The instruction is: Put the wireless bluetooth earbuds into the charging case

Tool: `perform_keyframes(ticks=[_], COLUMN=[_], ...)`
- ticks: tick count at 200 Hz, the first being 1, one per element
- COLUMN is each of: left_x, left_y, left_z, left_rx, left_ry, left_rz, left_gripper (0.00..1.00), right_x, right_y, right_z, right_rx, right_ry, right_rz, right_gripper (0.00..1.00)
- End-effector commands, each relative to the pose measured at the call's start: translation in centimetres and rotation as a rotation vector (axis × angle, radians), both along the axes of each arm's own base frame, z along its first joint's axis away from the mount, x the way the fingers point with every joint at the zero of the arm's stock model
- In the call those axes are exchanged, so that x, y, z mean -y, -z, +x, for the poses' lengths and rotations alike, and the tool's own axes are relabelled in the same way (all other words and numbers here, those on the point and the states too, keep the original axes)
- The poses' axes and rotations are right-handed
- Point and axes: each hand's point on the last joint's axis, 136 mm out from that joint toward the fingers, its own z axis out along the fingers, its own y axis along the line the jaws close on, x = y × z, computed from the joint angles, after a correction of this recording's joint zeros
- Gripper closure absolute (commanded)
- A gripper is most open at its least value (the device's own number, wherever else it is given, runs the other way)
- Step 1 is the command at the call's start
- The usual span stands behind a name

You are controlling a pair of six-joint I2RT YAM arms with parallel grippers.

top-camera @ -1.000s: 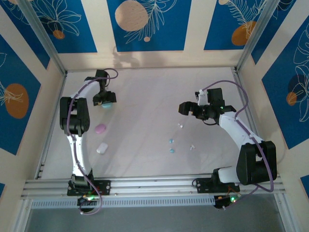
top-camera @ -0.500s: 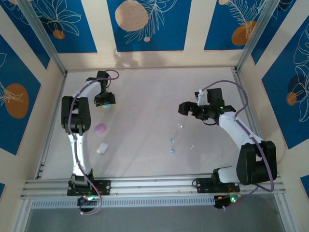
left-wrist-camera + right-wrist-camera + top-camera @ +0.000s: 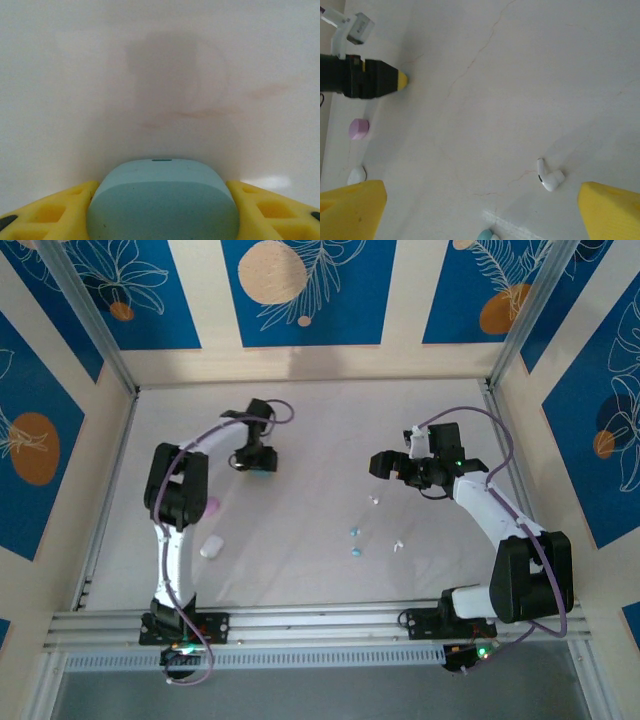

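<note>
Clamping blue case (image 3: 162, 200) in left gripper (image 3: 258, 462) at table's (image 3: 300, 410) 10 o'clock. Hovering at 2 o'clock with right gripper (image 3: 385, 464) spread apart, empty. Lying loose around 4 o'clock: white earbud (image 3: 549, 177), blue earbuds (image 3: 355, 551).

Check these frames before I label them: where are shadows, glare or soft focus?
Left wrist: the light blue charging case looks slightly soft up close, a grey shadow falls on the table beyond it, glare low right. Right wrist: the white earbud is sharp. Top external: evenly lit, the light blue earbuds are specks.
</note>
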Motion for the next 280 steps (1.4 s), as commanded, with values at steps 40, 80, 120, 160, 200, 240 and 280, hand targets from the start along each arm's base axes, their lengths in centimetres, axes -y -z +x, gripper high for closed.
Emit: perform_keyframes(ticks=[40,80,120,160,200,240,280], left_x=[10.1,12.8,12.3,12.4,9.2,3.3,-0.8], left_y=[0.2,1.0,0.0,-5.3,-12.6,-15.5,-16.0], left_z=[-7.7,-10.5,-10.4,-8.6,-6.6,-6.6,-7.5], left_rx=[-0.061,-0.084,-0.045,0.128,0.440,0.619,0.722], left_ry=[0.137,0.191,0.227,0.249,0.140,-0.057,-0.144], left_rz=[-0.074,-0.073,-0.043,-0.086,-0.191,-0.301,-0.396], left_gripper=[0.43,0.41,0.28,0.16,0.06,0.01,0.00], right_x=[2.0,3.4,2.9,0.6,-3.6,-9.4,-12.5], right_y=[0.3,0.3,-0.7,-2.3,-1.0,2.2,4.8], right_z=[-0.5,-0.8,-1.1,-1.1,-1.0,-3.2,-2.8], right_rx=[0.030,0.074,0.164,0.287,0.435,0.575,0.532], right_ry=[0.089,0.128,0.050,-0.099,-0.407,-0.868,-1.015], right_rz=[-0.080,-0.089,-0.099,-0.034,-0.242,-0.371,-0.386], right_gripper=[0.02,0.02,0.05,0.13,0.19,0.24,0.23])
